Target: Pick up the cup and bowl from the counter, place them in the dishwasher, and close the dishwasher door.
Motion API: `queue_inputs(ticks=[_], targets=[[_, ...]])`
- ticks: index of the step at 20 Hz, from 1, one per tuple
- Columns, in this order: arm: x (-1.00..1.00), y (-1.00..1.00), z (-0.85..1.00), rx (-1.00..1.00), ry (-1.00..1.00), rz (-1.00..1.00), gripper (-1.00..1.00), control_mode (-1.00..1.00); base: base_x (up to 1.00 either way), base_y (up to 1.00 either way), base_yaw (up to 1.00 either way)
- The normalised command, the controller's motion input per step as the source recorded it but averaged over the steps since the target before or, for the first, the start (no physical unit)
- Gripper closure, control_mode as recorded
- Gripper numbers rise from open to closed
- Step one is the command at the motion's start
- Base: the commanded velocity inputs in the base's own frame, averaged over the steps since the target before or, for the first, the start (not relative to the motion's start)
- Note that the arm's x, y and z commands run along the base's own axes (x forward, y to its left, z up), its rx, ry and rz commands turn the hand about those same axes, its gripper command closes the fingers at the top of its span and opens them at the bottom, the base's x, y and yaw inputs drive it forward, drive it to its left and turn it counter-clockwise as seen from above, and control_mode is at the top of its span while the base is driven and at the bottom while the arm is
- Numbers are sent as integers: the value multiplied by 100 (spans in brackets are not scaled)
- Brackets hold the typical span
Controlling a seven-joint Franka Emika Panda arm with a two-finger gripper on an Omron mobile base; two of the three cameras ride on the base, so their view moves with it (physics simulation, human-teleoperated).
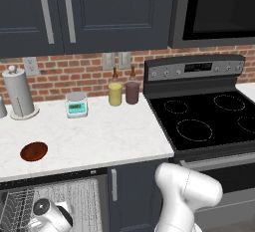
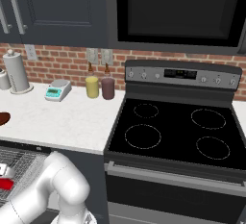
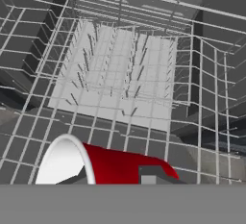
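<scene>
The robot's white arm bends down low in front of the counter [image 1: 99,136]. Its gripper [image 3: 117,176] is down inside the dishwasher [image 1: 55,201], just above the light grey wire rack [image 3: 120,74]. The gripper is closed on the cup [image 3: 115,165]. The cup is red with a white inside. It lies on its side between the two dark fingers [image 3: 151,172], with its open mouth turned to the left in the hand view. A bit of red from the cup shows at the left edge of the right base view too. I cannot tell if the cup touches the rack yet.

The dishwasher is open and the rack is out under the edge of the counter.

The bowl [image 1: 34,151] is on the counter. It is round, flat and reddish-brown, and it sits close to the front edge, above the dishwasher.

At the back of the counter, by the brick wall, stand a paper towel roll [image 1: 19,92], a small kitchen scale [image 1: 76,104], a yellow bottle [image 1: 115,93] and a maroon bottle [image 1: 132,92]. The two bottles stand side by side. A black stovetop [image 1: 209,119] is to the right of the counter.
</scene>
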Motion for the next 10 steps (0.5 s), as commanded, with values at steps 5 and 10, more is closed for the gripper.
queue_inputs(ticks=[5, 10], targets=[[9, 14, -17, 0, 0, 0, -100, -100, 0, 0, 0], [5, -4, 0, 1, 0, 0, -100, -100, 0, 0, 0]])
